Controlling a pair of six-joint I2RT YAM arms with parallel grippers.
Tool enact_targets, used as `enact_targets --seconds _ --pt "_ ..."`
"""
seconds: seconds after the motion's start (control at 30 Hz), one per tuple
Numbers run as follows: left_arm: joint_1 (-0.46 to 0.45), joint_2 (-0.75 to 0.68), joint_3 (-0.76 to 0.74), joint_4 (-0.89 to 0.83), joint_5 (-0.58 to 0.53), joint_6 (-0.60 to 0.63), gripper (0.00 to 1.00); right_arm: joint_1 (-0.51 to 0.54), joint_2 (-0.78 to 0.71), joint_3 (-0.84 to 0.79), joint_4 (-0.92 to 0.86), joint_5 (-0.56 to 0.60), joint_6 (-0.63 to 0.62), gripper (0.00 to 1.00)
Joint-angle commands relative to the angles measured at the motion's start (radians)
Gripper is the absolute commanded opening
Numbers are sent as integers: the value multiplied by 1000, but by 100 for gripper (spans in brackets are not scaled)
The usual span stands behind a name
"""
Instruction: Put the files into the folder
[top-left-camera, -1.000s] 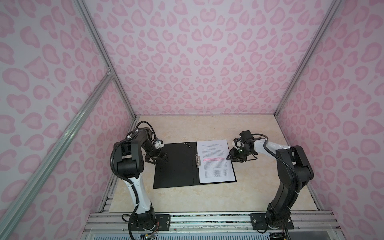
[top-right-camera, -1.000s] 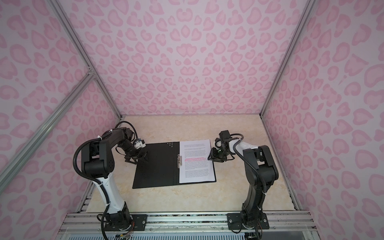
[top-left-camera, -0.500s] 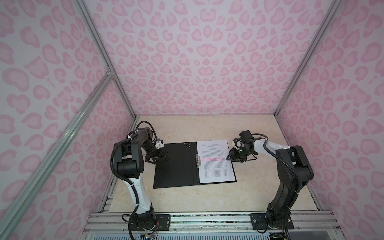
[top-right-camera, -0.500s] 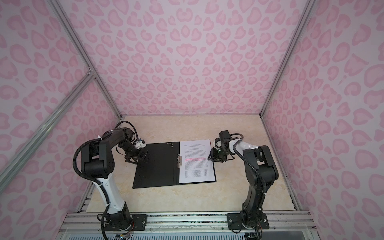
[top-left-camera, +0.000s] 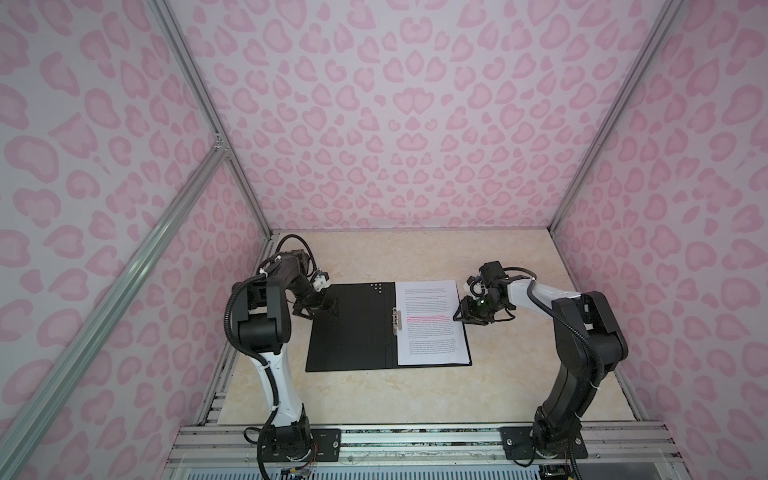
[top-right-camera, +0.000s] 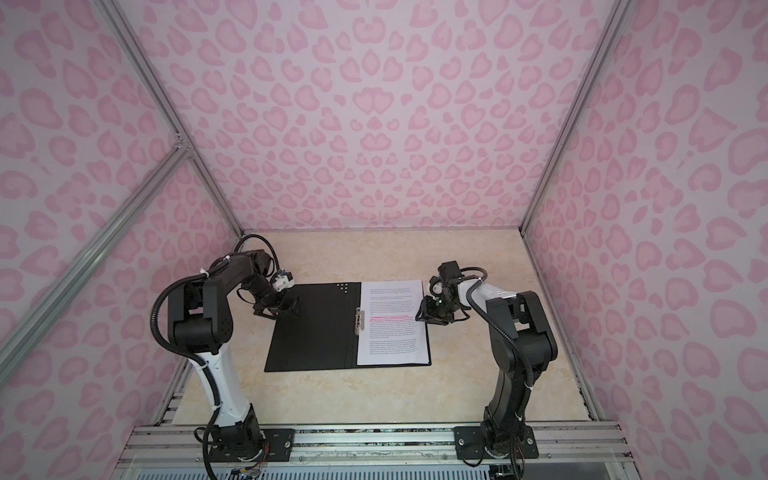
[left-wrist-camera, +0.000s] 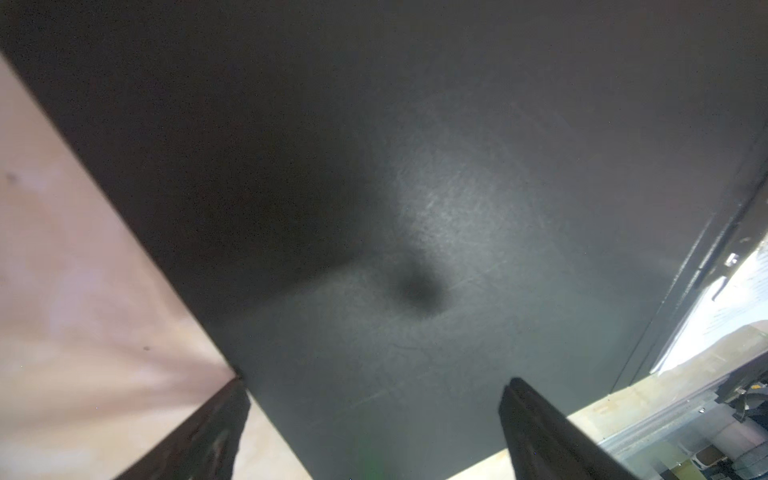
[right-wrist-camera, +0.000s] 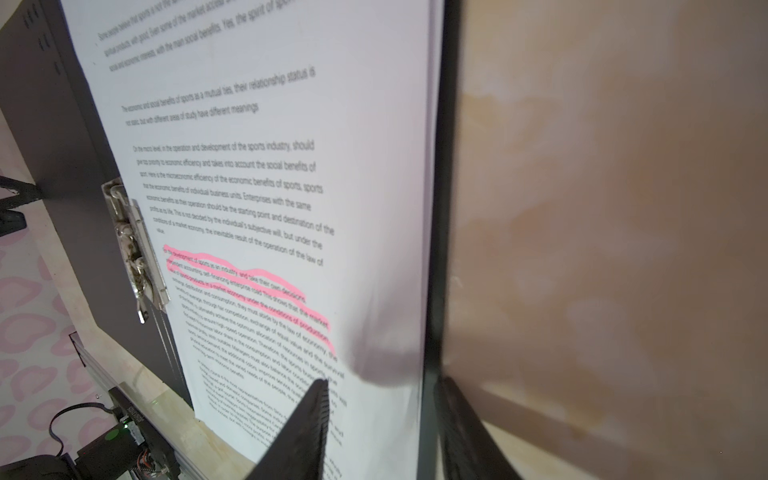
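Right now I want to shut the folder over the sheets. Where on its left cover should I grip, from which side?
I'd grip the free outer edge of the folder's left cover, coming from the left: it lies flat and hinges at the spine clip. The open left gripper straddles its outer edge.

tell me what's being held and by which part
Nothing seems held: left end effector open over the thin black open folder's left edge; right end effector straddles its edge by the white printed sheets.
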Motion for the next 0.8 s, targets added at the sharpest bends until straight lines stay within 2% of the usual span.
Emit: enact_targets --seconds 0.0,0.33,0.77 --pt "-4 24 -4 36 41 9 98 3 16 -10 -66 35 -12 46" --pt "-4 -13 -2 -42 180 54 98 3 24 -6 -72 27 -16 46" --pt "-3 -59 -3 -120 277 79 99 1 28 0 -82 26 -18 46"
